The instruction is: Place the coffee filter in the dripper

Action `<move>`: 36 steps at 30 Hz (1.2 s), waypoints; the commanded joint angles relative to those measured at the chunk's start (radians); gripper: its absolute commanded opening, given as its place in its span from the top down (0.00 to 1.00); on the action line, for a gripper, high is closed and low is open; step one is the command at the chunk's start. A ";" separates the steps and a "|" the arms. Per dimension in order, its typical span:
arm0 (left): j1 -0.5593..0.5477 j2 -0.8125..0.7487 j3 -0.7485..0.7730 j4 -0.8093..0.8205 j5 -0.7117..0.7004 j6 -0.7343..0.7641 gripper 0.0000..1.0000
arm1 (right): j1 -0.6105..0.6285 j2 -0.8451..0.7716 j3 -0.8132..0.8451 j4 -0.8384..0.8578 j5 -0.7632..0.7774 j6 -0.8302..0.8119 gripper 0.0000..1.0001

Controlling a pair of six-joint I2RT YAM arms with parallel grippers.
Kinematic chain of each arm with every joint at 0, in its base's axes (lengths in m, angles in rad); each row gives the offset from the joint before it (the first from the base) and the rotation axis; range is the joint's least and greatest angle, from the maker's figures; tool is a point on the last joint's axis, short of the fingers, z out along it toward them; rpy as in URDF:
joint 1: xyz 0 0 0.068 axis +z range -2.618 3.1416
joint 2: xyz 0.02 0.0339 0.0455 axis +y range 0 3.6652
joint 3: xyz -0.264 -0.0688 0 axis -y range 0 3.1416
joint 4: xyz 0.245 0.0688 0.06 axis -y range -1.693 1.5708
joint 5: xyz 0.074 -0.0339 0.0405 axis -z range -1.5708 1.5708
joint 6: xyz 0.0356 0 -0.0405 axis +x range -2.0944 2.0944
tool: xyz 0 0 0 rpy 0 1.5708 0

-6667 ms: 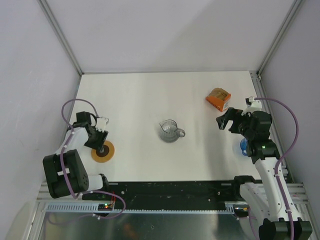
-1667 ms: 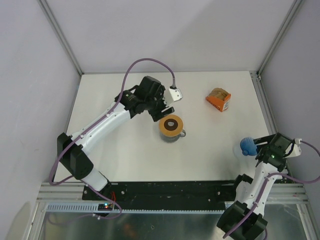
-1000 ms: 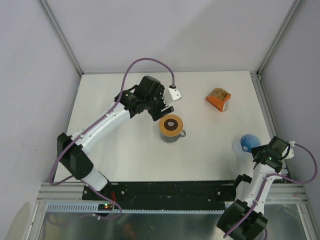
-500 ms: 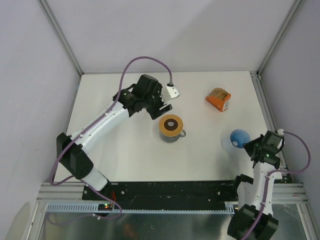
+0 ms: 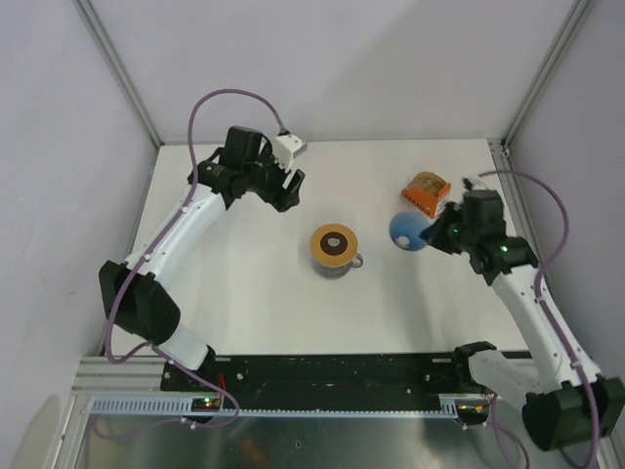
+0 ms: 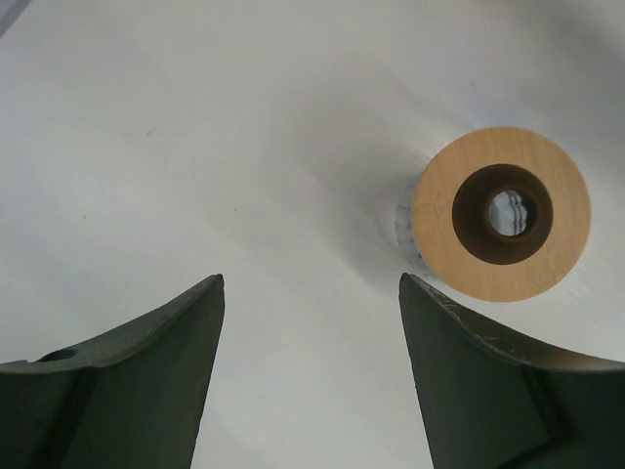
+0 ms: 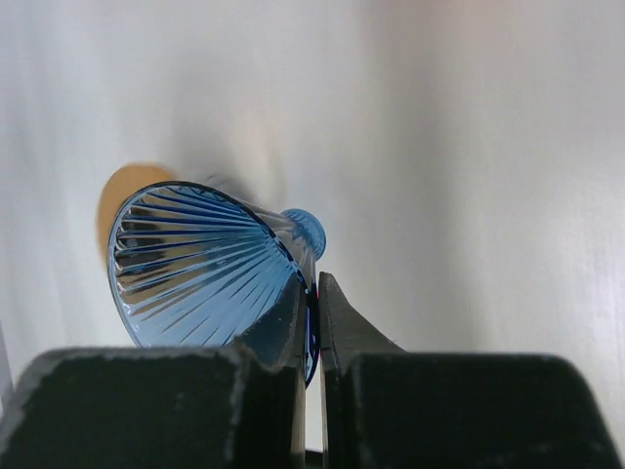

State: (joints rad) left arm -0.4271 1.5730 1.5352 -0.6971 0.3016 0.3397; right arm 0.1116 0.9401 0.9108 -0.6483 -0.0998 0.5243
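The dripper (image 5: 408,231) is a blue ribbed translucent cone, held off the table to the right of the mug and just in front of the orange box. My right gripper (image 5: 436,233) is shut on it. In the right wrist view the two fingers pinch the rim wall of the dripper (image 7: 200,269), with the right gripper (image 7: 314,293) closed tight on it. My left gripper (image 5: 289,191) hangs open over the back left of the table, and in its wrist view the left gripper (image 6: 311,293) has nothing between its fingers. The coffee filter is in the orange box.
A grey handled mug (image 5: 350,262) stands mid-table with a flat orange ring (image 5: 334,244) on top, and the orange ring (image 6: 501,213) also shows in the left wrist view. An orange box (image 5: 427,192) of brown paper sits at the back right. Metal frame posts edge the table.
My right arm has carried the dripper from the table's right edge up and leftward, to beside the orange box. My left arm has drawn back from the mug toward the back left, still open.
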 commanded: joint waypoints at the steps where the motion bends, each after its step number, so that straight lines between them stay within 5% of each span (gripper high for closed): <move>1: 0.018 -0.065 0.019 0.043 0.093 -0.137 0.23 | 0.233 0.126 0.165 0.048 0.015 0.018 1.00; 7: 0.041 -0.129 0.021 0.050 0.193 -0.248 0.22 | 0.432 0.366 0.377 0.046 0.021 -0.015 1.00; 13: 0.024 -0.145 -0.027 0.050 0.334 -0.322 0.22 | 0.482 0.517 0.504 0.030 -0.010 -0.038 1.00; 30: -0.134 -0.037 -0.059 0.070 0.025 -0.284 0.40 | 0.529 0.644 0.641 -0.077 0.007 -0.090 1.00; 36: -0.139 -0.021 -0.063 0.071 0.036 -0.283 0.58 | 0.530 0.643 0.632 -0.102 0.030 -0.107 1.00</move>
State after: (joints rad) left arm -0.5617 1.5505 1.4780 -0.6525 0.3435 0.0528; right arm 0.6384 1.5833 1.5036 -0.7399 -0.0860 0.4377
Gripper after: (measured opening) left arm 0.458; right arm 0.047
